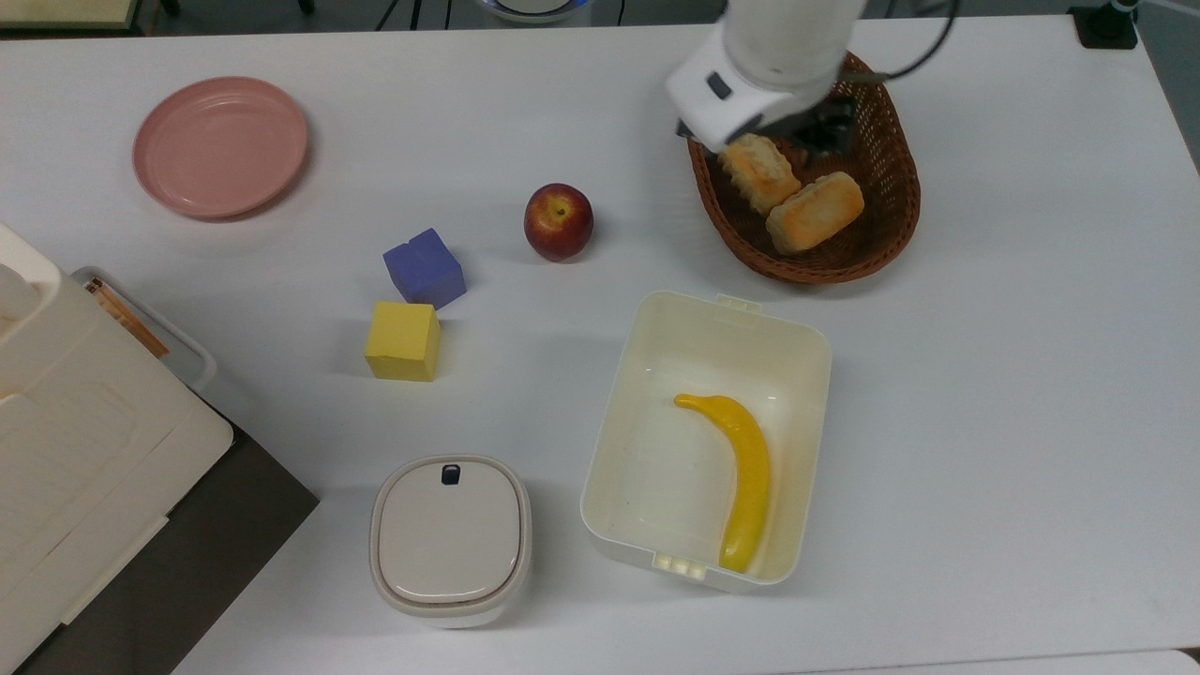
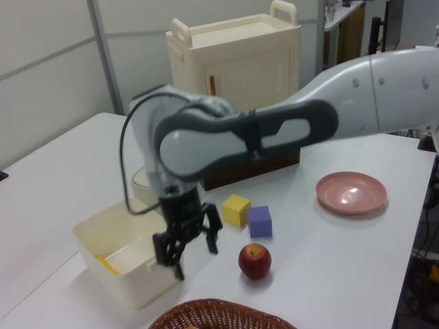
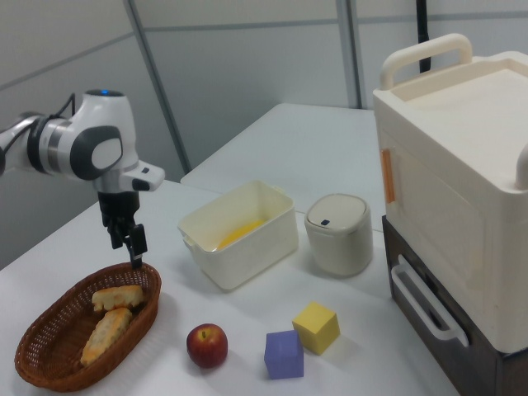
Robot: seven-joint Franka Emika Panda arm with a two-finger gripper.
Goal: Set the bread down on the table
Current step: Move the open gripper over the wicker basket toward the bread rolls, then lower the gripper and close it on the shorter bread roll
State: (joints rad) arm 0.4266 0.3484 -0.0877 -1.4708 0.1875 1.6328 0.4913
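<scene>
In the wicker basket (image 1: 881, 234) lies the bread (image 1: 815, 212), end effector (image 2: 194, 244) above.
</scene>
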